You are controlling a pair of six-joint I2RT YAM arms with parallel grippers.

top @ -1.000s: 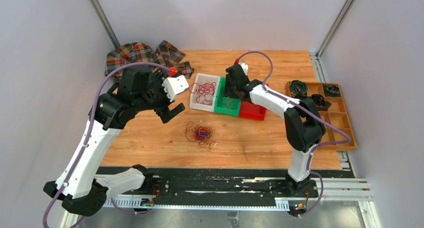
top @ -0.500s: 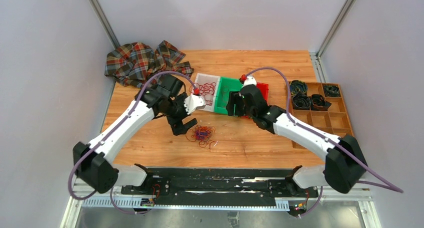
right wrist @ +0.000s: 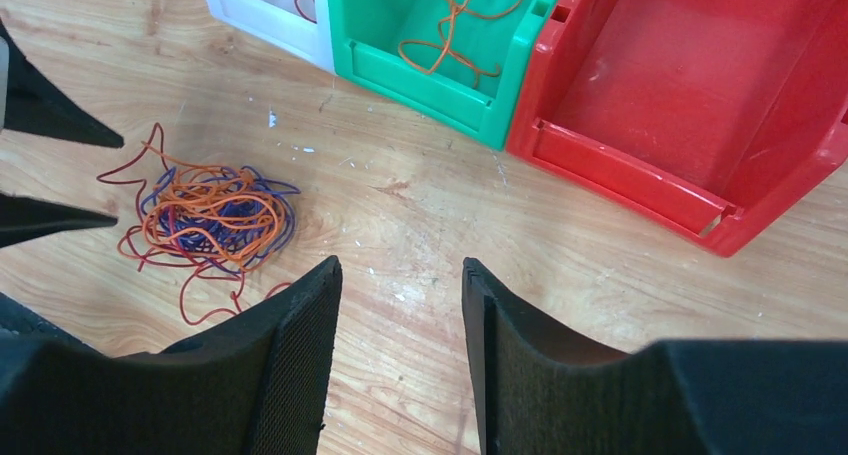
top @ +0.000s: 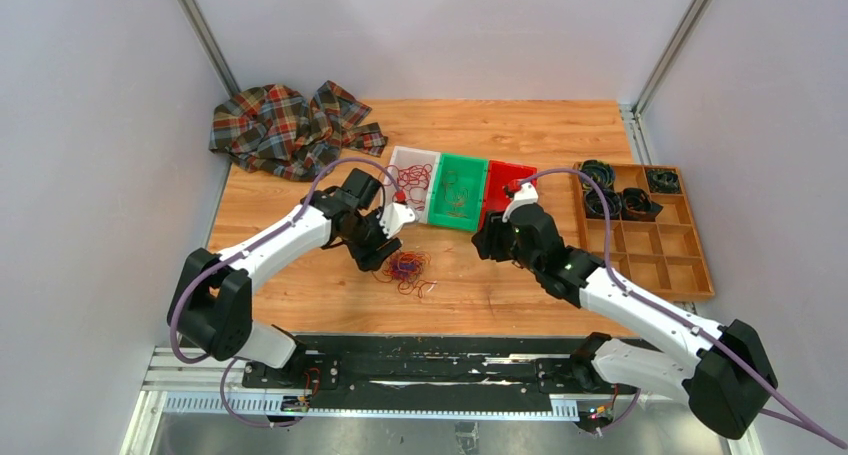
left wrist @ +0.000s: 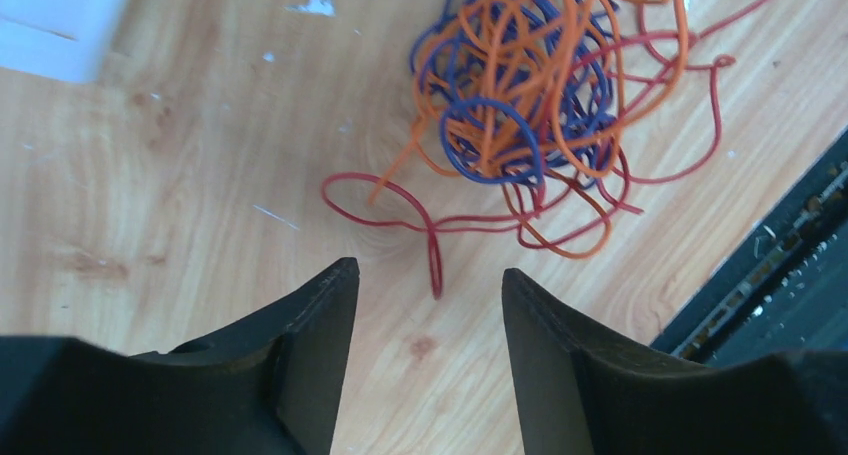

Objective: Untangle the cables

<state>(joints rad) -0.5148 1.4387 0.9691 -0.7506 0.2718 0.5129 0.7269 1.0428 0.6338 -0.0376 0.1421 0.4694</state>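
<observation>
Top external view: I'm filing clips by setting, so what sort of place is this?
Probably a robotics lab test cell: white panel walls enclose a wooden table, the left arm and right arm are bolted at its near edge, and a tangle of cables lies near three sorting bins.

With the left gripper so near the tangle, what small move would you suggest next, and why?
Probably ease the left gripper forward and down onto the red loop trailing from the cables, then close: its jaws stand open, just short of that loose strand.
</observation>
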